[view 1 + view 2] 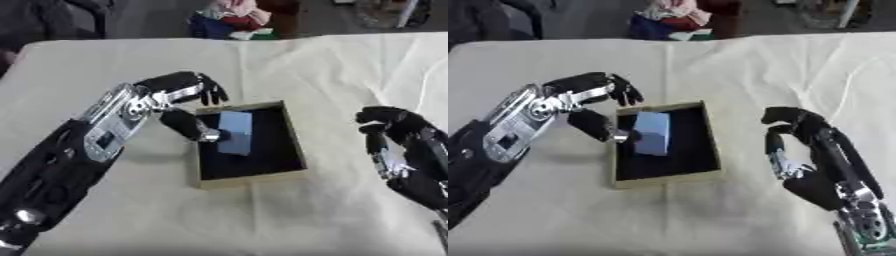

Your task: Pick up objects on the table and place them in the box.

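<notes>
the left hand (pixel 179 102) is hovering over the far-left corner of the box (pixel 296 145), fingers curling downward and thumb reaching toward a pale blue block (pixel 235 131). the block is lying inside the box on its dark floor, toward the left wall, thumb tip just beside or touching it. the right hand (pixel 398 142) is idling at the right edge, fingers curling, holding nothing, over the cream tablecloth (pixel 289 65).
</notes>
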`<move>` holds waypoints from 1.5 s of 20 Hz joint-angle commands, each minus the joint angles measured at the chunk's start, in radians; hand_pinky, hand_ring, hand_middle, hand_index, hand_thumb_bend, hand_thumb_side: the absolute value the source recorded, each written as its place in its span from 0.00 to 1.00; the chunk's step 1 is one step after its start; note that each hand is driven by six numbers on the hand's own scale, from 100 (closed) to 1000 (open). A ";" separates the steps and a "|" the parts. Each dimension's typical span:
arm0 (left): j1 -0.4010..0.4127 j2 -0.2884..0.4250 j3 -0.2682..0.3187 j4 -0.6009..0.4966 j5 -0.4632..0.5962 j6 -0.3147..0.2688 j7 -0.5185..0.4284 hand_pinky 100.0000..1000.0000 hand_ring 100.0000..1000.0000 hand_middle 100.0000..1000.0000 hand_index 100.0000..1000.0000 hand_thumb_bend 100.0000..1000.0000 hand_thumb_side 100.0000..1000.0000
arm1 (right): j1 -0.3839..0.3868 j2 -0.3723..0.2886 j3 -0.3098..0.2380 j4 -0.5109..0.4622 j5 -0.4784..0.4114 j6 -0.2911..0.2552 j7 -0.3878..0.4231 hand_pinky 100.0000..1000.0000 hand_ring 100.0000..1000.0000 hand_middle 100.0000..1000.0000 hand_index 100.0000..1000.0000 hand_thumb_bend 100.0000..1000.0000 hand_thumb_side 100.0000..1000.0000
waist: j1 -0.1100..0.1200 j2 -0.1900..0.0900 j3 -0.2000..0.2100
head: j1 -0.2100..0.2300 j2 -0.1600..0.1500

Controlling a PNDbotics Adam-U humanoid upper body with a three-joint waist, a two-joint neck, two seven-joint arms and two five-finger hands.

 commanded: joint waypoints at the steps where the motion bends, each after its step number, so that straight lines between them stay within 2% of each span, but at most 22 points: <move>1: -0.006 0.013 0.026 -0.024 0.011 0.006 0.015 0.75 0.66 0.64 0.81 0.48 0.58 | -0.009 -0.010 -0.002 -0.013 -0.001 -0.001 0.000 0.70 0.80 0.63 0.79 0.00 0.40 | -0.003 -0.011 0.002 | -0.003 -0.007; 6: 0.032 0.027 0.077 -0.072 0.034 0.029 0.060 0.74 0.65 0.62 0.80 0.48 0.60 | -0.009 -0.010 -0.004 -0.014 0.000 -0.001 -0.002 0.70 0.80 0.63 0.79 0.00 0.40 | -0.004 -0.011 0.006 | -0.005 -0.010; 14: 0.141 0.038 0.234 -0.204 0.083 0.108 0.185 0.74 0.62 0.60 0.78 0.49 0.64 | -0.006 -0.007 -0.009 -0.015 0.002 0.000 -0.011 0.70 0.80 0.63 0.79 0.00 0.40 | -0.010 -0.008 0.021 | -0.010 -0.010; 20: 0.234 0.013 0.347 -0.286 0.135 0.129 0.284 0.74 0.61 0.59 0.78 0.50 0.65 | -0.002 -0.004 -0.012 -0.017 0.005 0.001 -0.017 0.70 0.80 0.63 0.79 0.00 0.40 | -0.017 -0.008 0.033 | -0.015 -0.010; 24: 0.280 0.000 0.376 -0.312 0.157 0.131 0.354 0.73 0.61 0.59 0.78 0.51 0.64 | -0.002 -0.001 -0.013 -0.016 0.006 0.003 -0.020 0.70 0.80 0.63 0.80 0.00 0.40 | -0.018 -0.006 0.036 | -0.017 -0.007; 30: 0.304 -0.016 0.380 -0.297 0.193 0.118 0.426 0.73 0.60 0.58 0.78 0.51 0.64 | -0.003 0.000 -0.014 -0.017 0.005 0.004 -0.023 0.70 0.80 0.63 0.80 0.00 0.40 | -0.020 -0.005 0.038 | -0.016 -0.006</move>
